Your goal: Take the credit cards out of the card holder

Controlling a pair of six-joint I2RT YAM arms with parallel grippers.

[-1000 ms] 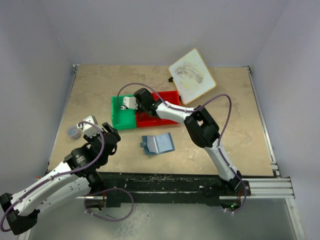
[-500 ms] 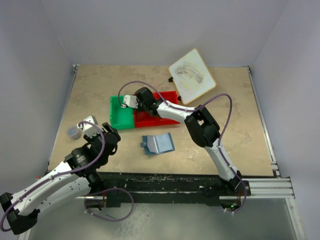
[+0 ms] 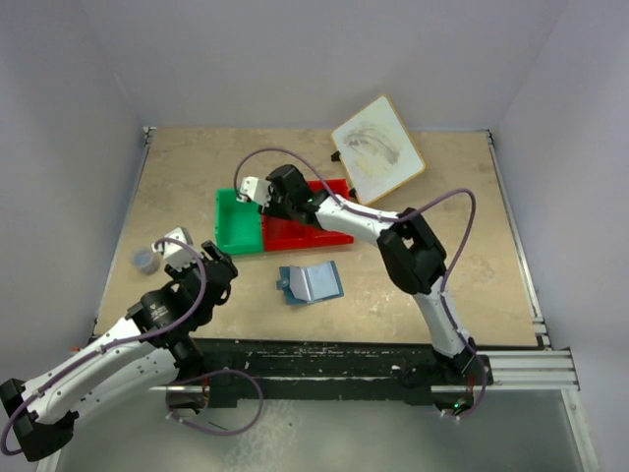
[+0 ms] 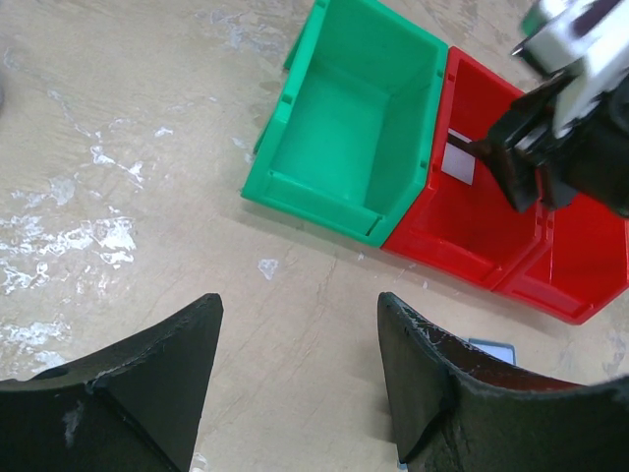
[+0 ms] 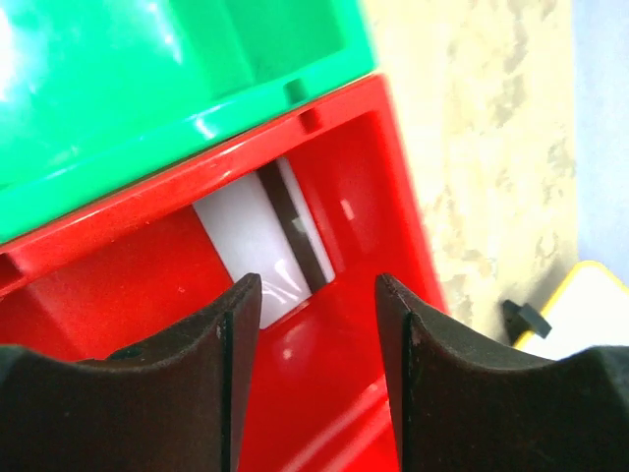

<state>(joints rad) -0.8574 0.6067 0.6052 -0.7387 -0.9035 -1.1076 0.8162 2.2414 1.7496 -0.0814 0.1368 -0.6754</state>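
A grey-white credit card [image 5: 257, 239] with a dark stripe lies loose against the wall inside the red bin [image 5: 324, 413]. My right gripper [image 5: 316, 287] hangs open just above it, nothing between its fingers. From above, that gripper [image 3: 248, 191] hovers where the red bin [image 3: 307, 234] meets the green one. The card holder [image 3: 311, 283], a blue wallet, lies opened flat on the table in front of the bins. My left gripper [image 4: 300, 307] is open over bare table, near and left of the wallet [image 4: 488, 347]. The left wrist view also shows the card [image 4: 458, 163].
A green bin [image 3: 236, 224] stands against the red bin's left side, with nothing showing inside it [image 4: 349, 128]. A white wood-rimmed board [image 3: 378, 149] lies at the back right. A small grey round object [image 3: 145, 260] sits by the left arm.
My right gripper has gone from shut to open and risen slightly toward the back; the grey-white card now lies free in the red bin. The left arm has stayed still.
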